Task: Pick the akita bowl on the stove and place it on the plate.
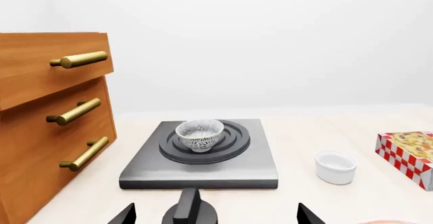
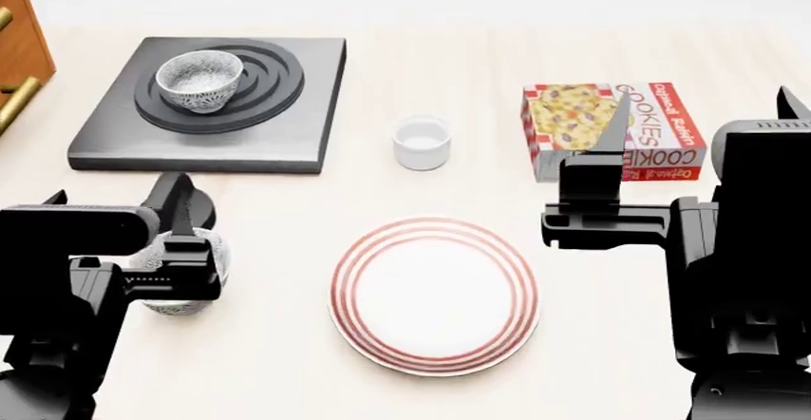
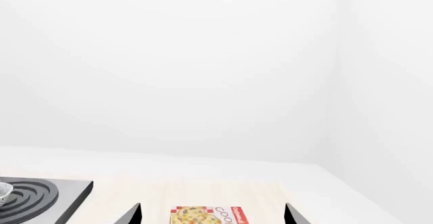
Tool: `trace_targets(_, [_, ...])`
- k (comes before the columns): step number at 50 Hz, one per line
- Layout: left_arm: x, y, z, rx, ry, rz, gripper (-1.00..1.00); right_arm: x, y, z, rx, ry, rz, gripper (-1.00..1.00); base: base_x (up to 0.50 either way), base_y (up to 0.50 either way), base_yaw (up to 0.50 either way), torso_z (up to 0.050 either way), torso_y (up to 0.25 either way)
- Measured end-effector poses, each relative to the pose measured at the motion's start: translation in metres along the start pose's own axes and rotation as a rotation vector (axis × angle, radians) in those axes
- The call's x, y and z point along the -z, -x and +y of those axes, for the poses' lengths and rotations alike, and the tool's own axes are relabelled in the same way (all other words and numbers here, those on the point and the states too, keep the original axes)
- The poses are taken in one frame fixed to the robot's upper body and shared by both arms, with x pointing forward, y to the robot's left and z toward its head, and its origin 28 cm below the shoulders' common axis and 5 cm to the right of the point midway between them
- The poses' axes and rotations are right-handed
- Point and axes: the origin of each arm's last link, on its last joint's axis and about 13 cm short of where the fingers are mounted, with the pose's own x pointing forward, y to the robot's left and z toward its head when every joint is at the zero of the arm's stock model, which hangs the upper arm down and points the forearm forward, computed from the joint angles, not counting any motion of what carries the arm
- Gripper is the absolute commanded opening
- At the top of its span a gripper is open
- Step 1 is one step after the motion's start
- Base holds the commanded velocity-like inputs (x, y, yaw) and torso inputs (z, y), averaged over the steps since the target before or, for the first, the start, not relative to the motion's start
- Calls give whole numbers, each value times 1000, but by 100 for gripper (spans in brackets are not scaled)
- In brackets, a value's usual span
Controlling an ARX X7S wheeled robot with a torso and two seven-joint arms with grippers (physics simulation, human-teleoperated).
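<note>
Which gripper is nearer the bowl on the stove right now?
Left. The left gripper sits just in front of the stove, on the same side as the bowl. The right gripper is far across the table, by the cookie box.

Both arms low and forward, left tool [image 1: 215,215] and right tool [image 3: 212,215] wide-spread.

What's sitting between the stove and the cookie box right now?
Only the small plain white cup stands between the stove and the cookie box, on bare table around it. The head view shows this best.
</note>
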Motion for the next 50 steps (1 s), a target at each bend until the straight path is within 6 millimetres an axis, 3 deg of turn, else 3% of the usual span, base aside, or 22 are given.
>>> trace_targets(50, [-6, -2, 0, -1, 4, -12, 100, -1, 0, 0, -1, 2, 1, 100, 335, 0, 0, 0, 0])
